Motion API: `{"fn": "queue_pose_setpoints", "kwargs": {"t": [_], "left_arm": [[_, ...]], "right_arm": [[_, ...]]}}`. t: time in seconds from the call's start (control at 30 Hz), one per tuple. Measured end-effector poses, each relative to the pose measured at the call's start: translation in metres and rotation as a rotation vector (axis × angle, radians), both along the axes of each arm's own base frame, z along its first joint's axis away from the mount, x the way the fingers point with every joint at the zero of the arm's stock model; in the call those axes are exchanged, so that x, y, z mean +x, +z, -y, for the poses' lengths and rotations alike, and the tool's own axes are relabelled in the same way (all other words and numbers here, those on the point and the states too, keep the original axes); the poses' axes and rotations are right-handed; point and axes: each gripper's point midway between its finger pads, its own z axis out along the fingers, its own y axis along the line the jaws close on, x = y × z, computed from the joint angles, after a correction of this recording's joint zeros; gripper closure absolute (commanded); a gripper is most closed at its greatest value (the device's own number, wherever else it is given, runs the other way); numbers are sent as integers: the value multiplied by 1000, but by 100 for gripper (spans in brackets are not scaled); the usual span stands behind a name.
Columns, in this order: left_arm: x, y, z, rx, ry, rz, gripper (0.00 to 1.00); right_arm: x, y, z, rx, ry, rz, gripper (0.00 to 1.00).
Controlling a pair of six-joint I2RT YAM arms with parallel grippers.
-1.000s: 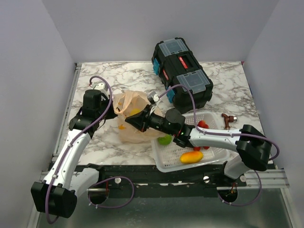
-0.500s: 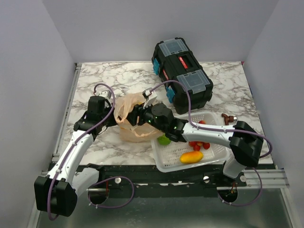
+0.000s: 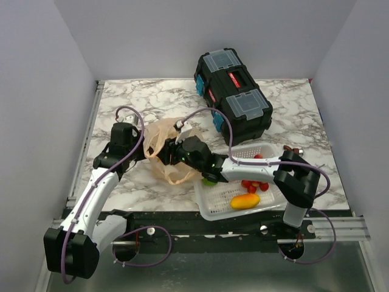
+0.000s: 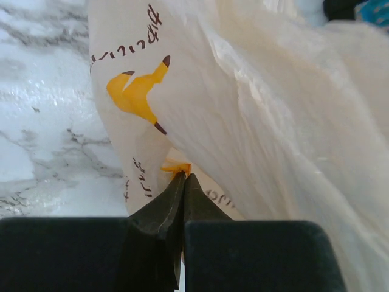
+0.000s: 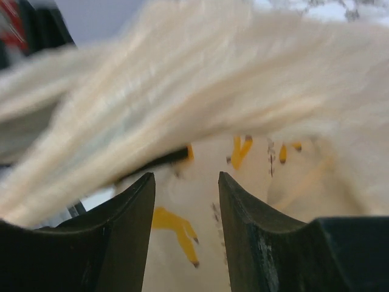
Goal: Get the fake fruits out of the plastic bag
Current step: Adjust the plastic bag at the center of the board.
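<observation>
The peach-tan plastic bag [image 3: 172, 171] lies left of centre. My left gripper [image 3: 144, 151] is shut on its left edge; in the left wrist view the fingertips [image 4: 182, 177] pinch the printed film [image 4: 255, 109]. My right gripper [image 3: 169, 155] reaches into the bag's mouth from the right. In the right wrist view it [image 5: 185, 176] is open, with only bag film [image 5: 200, 121] between and beyond the jaws. Small red berries [image 3: 252, 184] lie in the white basket [image 3: 214, 210], with a red fruit [image 3: 258, 157] at its far rim. No yellow lemon-like fruit shows.
The basket also holds a green lime-like ball [image 3: 209, 180] and an orange mango-like fruit [image 3: 245, 201]. A black toolbox [image 3: 234, 97] stands behind the basket. A brown tap lies on the marble right of the basket.
My right gripper has moved left, further into the bag's mouth. My left gripper keeps its hold on the bag's edge and has shifted slightly; the bag has bunched up around the right gripper.
</observation>
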Motion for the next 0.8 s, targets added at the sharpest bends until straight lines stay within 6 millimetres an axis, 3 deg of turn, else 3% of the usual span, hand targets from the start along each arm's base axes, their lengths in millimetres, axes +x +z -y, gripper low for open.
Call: {"fn": "queue_pose_setpoints", "kwargs": {"t": [0.07, 0.2, 0.3, 0.37, 0.53, 0.6, 0.8], "left_arm": [[10, 17, -3, 3, 18, 45, 100], [29, 44, -12, 19, 54, 105, 100], [37, 41, -16, 47, 65, 92, 100], [38, 32, -19, 66, 67, 62, 100], [35, 23, -20, 74, 57, 61, 100], [32, 17, -19, 69, 49, 56, 100], [15, 9, -15, 41, 20, 61, 100]], "right_arm": [[-12, -19, 0, -20, 16, -10, 53], [-58, -60, -13, -60, 101, -10, 55], [-86, -80, -29, -69, 155, -8, 54], [-95, -87, -31, -75, 162, -5, 50], [-78, -84, -26, -101, 82, 32, 36], [-65, -79, -24, -128, 35, 52, 35], [-28, -40, -20, -157, -87, 101, 31]]}}
